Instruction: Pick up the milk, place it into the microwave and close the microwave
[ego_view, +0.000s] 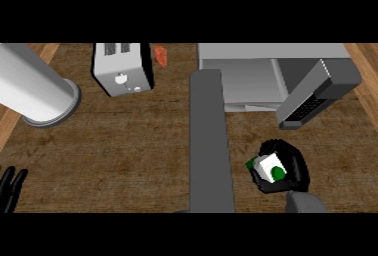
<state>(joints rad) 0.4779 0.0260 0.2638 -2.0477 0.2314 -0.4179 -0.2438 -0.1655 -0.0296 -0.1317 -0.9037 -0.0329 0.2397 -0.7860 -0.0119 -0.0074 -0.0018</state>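
Head view looks steeply down on a dark wooden counter (133, 145). Toward the lower right, the right hand (289, 170) has its black fingers and thumb curled round the milk (269, 166), a small white carton with a green mark on it, so the carton is clamped in that hand but still in plain view. It sits just in front of the microwave (251, 75), a grey box at the upper right whose door (314, 95) stands swung open at the left. The door, seen edge-on as a long grey bar (208, 140), runs from the lower edge up to the microwave's left side. At the lower left edge the left hand (10, 187) rests with its fingers straight and apart, pointing up. A white toaster (122, 70) stands at the upper middle with a small orange-red item (160, 55) just beside it, and a pale cylinder (37, 87) stands upright at the upper left.
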